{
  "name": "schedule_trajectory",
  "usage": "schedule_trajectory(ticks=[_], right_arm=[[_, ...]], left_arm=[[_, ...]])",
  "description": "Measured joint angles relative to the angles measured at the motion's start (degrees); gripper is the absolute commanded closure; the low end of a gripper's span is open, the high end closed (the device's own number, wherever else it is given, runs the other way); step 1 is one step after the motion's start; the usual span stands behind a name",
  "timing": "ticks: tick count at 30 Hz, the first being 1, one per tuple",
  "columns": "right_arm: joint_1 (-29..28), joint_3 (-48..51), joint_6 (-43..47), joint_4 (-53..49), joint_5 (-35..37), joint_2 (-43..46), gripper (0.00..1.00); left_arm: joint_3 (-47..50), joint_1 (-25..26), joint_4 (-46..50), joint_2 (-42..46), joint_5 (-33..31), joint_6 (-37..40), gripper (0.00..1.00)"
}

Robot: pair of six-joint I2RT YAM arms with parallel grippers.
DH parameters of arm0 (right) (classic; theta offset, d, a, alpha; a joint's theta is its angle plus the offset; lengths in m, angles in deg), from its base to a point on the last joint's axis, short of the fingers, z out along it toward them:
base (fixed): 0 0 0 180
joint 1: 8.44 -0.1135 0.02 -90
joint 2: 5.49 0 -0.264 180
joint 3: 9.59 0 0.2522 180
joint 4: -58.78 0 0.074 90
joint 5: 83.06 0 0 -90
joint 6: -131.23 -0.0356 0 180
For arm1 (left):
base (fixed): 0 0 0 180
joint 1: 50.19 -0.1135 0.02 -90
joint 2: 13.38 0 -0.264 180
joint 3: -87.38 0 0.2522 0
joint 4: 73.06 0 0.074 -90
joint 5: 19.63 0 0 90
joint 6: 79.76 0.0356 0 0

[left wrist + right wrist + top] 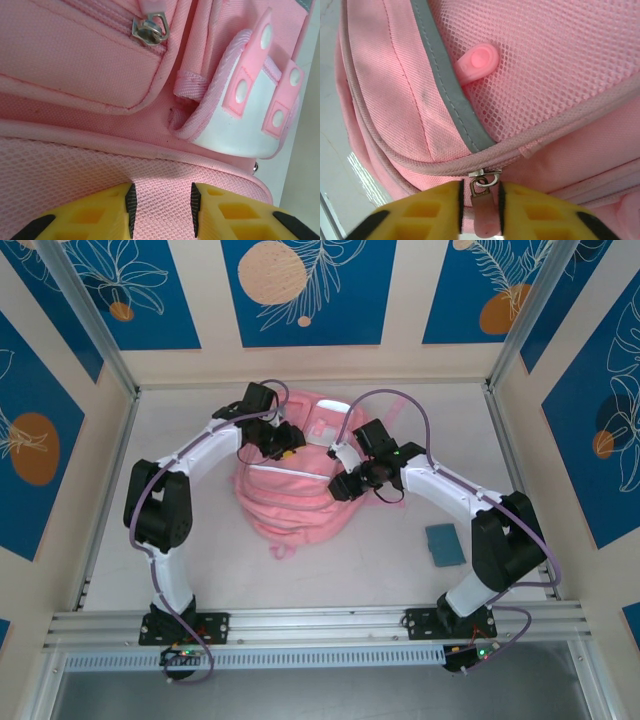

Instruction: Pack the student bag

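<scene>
Right jaws closing around zipper pull (pixel 483 202) on student bag (pixel 290 506); left jaws' grip unclear; teal pad (pixel 445 544) nearby.

The top camera sat high above and behind my bases. It looked down and forward from far enough to take in both my arms and the whole student bag (pixel 290 508). My left wrist camera rode just behind my left gripper (pixel 162 194) and looked along the fingers, very near to the mesh lying between those jaws. My right wrist camera looked the same way past my right gripper (pixel 481 194), very near to the zipper pull (pixel 483 206) between those jaws. All three views shared the bag.
</scene>
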Motion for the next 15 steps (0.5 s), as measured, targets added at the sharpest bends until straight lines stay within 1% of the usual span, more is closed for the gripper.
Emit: schedule_trajectory(ticks=[4, 7, 11, 15], right_arm=[[0.0, 0.1, 0.2, 0.0, 0.2, 0.1, 0.89], [0.0, 0.8, 0.0, 0.2, 0.5, 0.8, 0.95], [0.0, 0.9, -0.3, 0.1, 0.6, 1.6, 0.98], [0.0, 1.8, -0.7, 0.2, 0.1, 2.6, 0.99]], left_arm=[[-0.1, 1.0, 1.5, 0.6, -0.5, 1.0, 0.72], [0.1, 2.7, 2.4, 1.4, -0.7, 1.2, 0.77], [1.5, 5.3, 2.3, 2.1, -1.2, 1.6, 0.83], [3.3, 6.1, 1.6, 2.0, -1.9, 1.2, 0.86]])
